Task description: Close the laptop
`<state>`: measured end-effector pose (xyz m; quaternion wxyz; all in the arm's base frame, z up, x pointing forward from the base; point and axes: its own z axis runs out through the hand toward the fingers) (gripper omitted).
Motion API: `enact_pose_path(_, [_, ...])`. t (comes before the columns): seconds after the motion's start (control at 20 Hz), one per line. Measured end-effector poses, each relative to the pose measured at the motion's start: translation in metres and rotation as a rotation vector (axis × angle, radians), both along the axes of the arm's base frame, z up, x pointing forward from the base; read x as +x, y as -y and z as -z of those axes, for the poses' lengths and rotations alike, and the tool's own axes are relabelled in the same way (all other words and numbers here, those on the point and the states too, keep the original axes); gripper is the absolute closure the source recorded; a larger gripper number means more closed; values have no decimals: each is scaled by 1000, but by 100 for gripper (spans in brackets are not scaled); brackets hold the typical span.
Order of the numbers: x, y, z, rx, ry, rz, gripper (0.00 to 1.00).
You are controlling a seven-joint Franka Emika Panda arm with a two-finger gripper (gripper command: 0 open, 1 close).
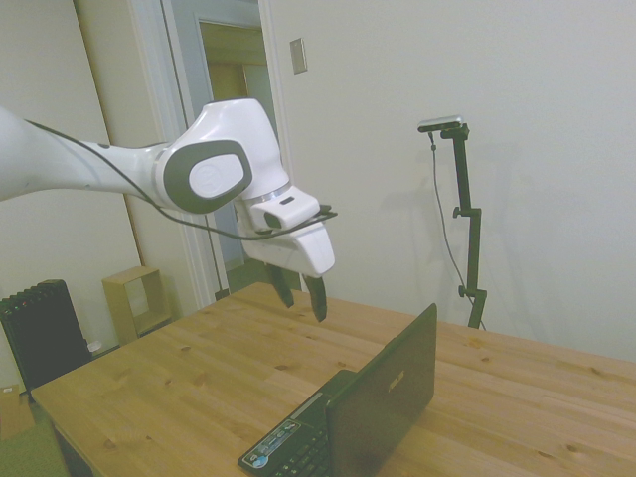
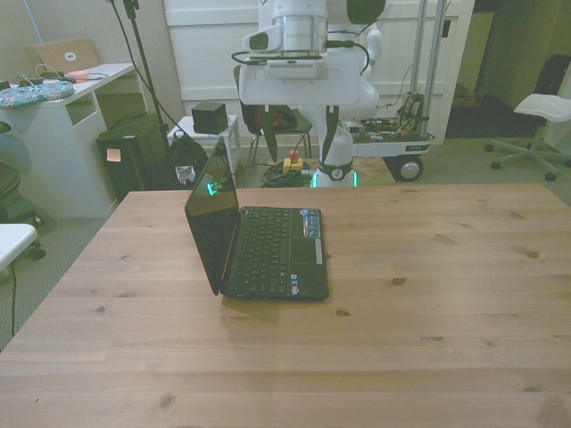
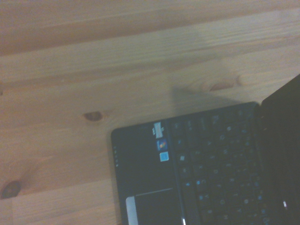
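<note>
The black laptop (image 2: pixel 272 251) stands open on the wooden table (image 2: pixel 428 294), its lid (image 2: pixel 211 218) upright on the front view's left side of the keyboard. In the side view the back of the lid (image 1: pixel 388 397) shows a small silver logo. My gripper (image 2: pixel 299 156) hangs open and empty well above the table, over the laptop's far end and not touching it. From the side, the gripper (image 1: pixel 301 303) is up and to the left of the lid's top edge. The wrist view shows the keyboard corner (image 3: pixel 206 164) with small stickers.
Off the table's far edge are a black chair (image 2: pixel 259 107), a dark box (image 2: pixel 134 152) and a white desk (image 2: pixel 62 107) at the front view's left. A wall and an open doorway (image 1: pixel 238 149) stand behind the table in the side view.
</note>
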<state>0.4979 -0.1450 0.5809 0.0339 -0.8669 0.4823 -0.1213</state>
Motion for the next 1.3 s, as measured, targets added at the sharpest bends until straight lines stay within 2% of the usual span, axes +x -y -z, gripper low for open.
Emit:
enact_pose_path(0.3, [-13, 44, -52, 7, 19, 89, 0])
enact_pose_path(0.65, [-53, 131, -63, 16, 12, 213, 0])
enact_pose_path(0.85, [-86, 190, -51, 21, -6, 265, 0])
enact_pose_path(1.1, [-116, 250, -17, 63, -48, 311, 0])
enact_pose_path(1.3, [-124, 285, 8, 85, -79, 312, 0])
